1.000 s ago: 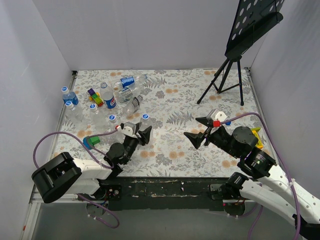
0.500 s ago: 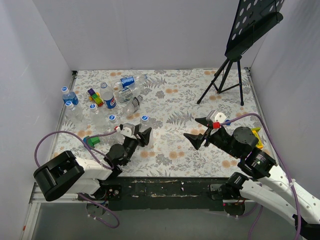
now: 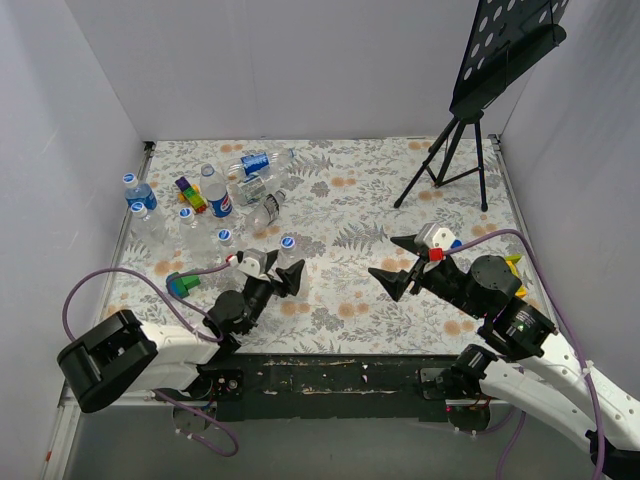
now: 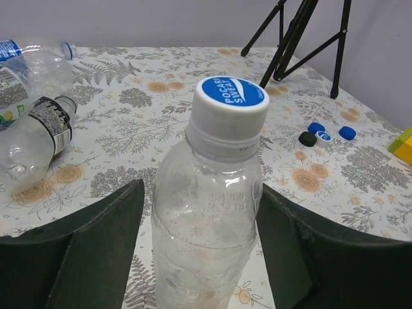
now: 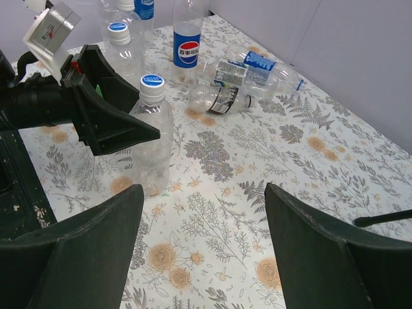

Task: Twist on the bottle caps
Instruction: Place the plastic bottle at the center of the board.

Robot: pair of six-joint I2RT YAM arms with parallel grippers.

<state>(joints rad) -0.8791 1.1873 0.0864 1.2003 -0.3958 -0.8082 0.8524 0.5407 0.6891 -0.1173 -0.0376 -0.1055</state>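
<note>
A clear, thin plastic bottle (image 4: 206, 219) stands upright on the floral-printed tabletop (image 4: 129, 129), some way back from its front edge. It is closed by a round white cap (image 4: 232, 96) with "POCARI SWEAT" printed on blue. It is flanked by the left tool (image 4: 199, 193), whose fingers are spread apart. Loose blue caps (image 4: 347, 133) and a black tripod (image 4: 302, 38) are seen beyond. The right tool (image 5: 203, 193) is spread wide, holding nothing.
</note>
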